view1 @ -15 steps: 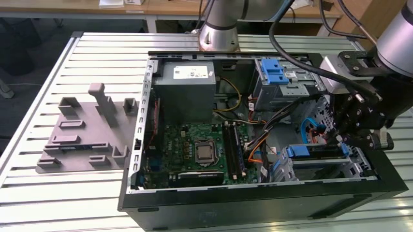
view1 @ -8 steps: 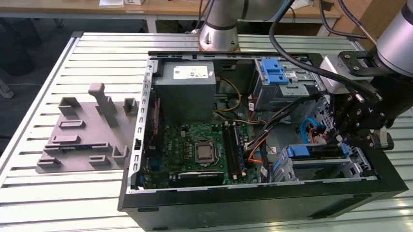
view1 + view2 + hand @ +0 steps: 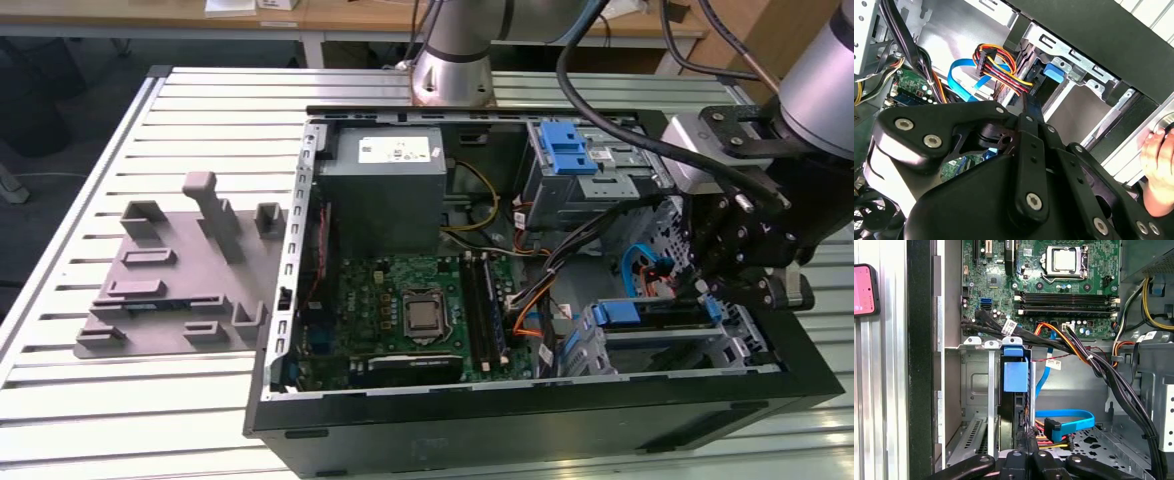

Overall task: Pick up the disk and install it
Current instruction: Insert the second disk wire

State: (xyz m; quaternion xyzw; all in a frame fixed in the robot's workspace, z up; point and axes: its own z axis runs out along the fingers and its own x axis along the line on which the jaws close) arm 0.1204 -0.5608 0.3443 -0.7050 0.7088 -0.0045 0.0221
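1. The open computer case [image 3: 747,400] surrounds the claw [image 3: 747,262].
2. The motherboard [image 3: 400,310] lies well beyond the claw's tips.
3. The disk [image 3: 1015,405] stands edge-on in the drive cage [image 3: 976,385], just ahead of the claw.
4. The claw's fingers [image 3: 1029,457] are pressed together, near the disk's edge; contact unclear.

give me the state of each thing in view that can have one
computer case: side panel off, lying open on the table
disk: standing on edge in the drive cage, blue rail showing
gripper: just above the disk at the cage
processor socket: bare, no cooler fitted
grey slotted tray: on the table beside the case, on the exterior view's left
hand: beyond the case's edge, at a round metal and black object
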